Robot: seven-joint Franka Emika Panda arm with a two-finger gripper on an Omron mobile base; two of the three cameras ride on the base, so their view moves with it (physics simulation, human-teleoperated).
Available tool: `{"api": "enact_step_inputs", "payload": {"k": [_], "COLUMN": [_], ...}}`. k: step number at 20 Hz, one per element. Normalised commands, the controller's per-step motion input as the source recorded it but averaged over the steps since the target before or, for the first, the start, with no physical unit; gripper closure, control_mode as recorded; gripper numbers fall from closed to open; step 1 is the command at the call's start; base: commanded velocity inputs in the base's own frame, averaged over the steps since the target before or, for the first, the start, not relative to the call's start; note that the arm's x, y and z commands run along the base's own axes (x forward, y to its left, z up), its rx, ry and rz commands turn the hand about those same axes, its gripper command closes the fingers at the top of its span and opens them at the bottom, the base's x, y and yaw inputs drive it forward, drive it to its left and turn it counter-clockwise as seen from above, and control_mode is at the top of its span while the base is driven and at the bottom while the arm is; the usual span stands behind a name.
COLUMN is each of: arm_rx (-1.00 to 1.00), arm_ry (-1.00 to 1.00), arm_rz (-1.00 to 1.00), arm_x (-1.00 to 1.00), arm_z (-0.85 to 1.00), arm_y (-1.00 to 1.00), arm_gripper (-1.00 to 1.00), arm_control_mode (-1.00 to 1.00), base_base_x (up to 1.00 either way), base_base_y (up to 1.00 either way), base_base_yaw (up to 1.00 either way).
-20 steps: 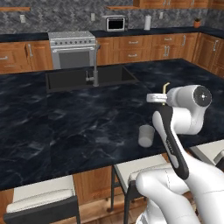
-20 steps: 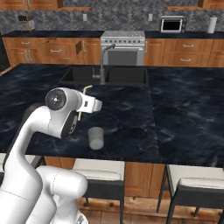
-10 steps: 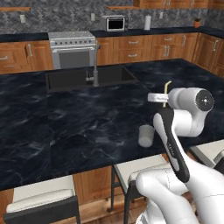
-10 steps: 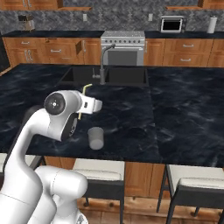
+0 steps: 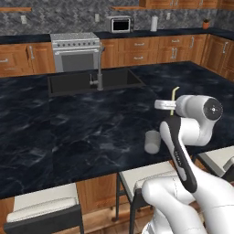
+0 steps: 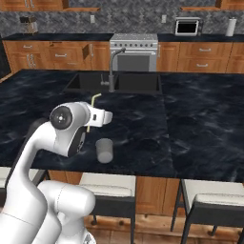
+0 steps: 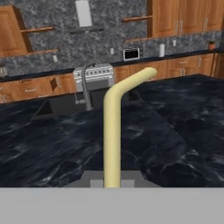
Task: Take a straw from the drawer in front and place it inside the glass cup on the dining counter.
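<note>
Straw (image 7: 112, 144) pale tan-yellow. Glass cup (image 5: 152, 141) greyish, translucent. Dining counter (image 5: 68, 132) black, white-veined marble. Stove (image 6: 134, 47) silver. Cabinets (image 5: 137, 51) brown wood.

Nothing to read

I can make out no words, labels, brands or numbers on anything around me.

You are looking from behind the arm on its left in the left base view, facing forward and down across the black marble bench (image 5: 82, 132) toward the sink (image 5: 91, 81) and the stove (image 5: 75, 50) on the far wall. In the right base view you are seeing that same bench (image 6: 190, 124), sink (image 6: 116, 82) and stove (image 6: 135, 47) from behind the arm's right. The hand view is sitting low and close over the bench (image 7: 52, 153), facing the same sink (image 7: 70, 103) and back wall.
</note>
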Motion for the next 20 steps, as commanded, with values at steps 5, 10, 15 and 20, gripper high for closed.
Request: {"api": "enact_step_inputs", "payload": {"k": [5,10,15,20], "arm_rx": [-0.04,-0.05,-0.04,-0.01], "arm_ry": [0.08,0.00,0.00,0.02], "arm_rz": [0.00,0.01,0.03,0.01], "arm_x": [0.01,0.19,0.42,0.45], "arm_z": [-0.09,-0.31,-0.31,-0.18], "arm_y": [0.00,0.00,0.00,0.00], "arm_gripper": [1.00,1.00,1.00,1.00], "arm_control_mode": [-1.00,-1.00,-1.00,-1.00], "base_base_x": [0.00,0.00,0.00,0.00], "base_base_y": [0.00,0.00,0.00,0.00], "base_base_yaw": [0.00,0.00,0.00,0.00]}}
